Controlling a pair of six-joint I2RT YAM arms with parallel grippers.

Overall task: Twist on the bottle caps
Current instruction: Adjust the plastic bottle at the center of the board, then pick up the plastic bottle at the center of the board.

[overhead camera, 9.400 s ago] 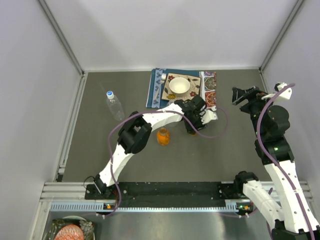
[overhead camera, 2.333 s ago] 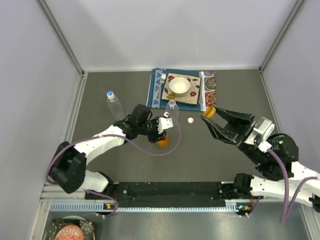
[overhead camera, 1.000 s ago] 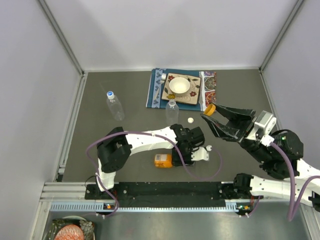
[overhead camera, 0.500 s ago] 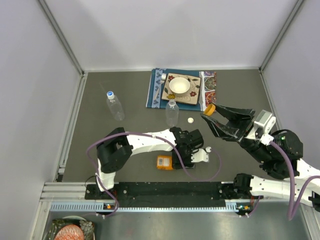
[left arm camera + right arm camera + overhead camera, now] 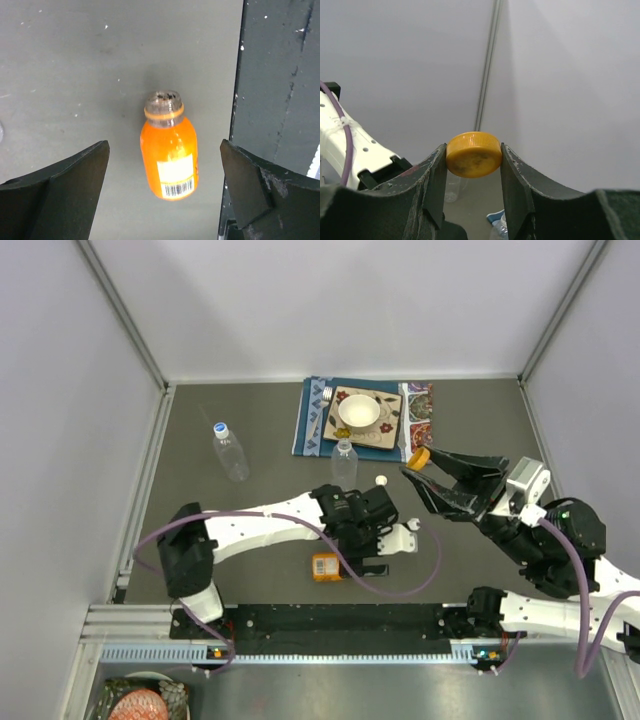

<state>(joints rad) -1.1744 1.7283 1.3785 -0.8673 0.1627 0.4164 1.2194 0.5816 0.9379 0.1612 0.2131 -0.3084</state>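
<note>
Dark grey counter (image 5: pixel 250 410). Towards the near edge, in the middle: orange bottle (image 5: pixel 325 567) flat on its side, neck uncapped. Left side: clear bottle (image 5: pixel 229 453) upright, blue-and-white cap (image 5: pixel 220 428) on. Middle: second clear bottle (image 5: pixel 344 464) upright, small white cap (image 5: pixel 380 480) just beside. Against the far edge: blue cloth (image 5: pixel 308 420) and patterned mat (image 5: pixel 418 410).

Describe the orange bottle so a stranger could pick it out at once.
On the grey table, look at the near edge, just beyond the black rail joining the arm bases. The orange bottle lies there on its side, capless, with a white barcode label. The left clear bottle and the clear bottle by the placemat stand farther back.
</note>
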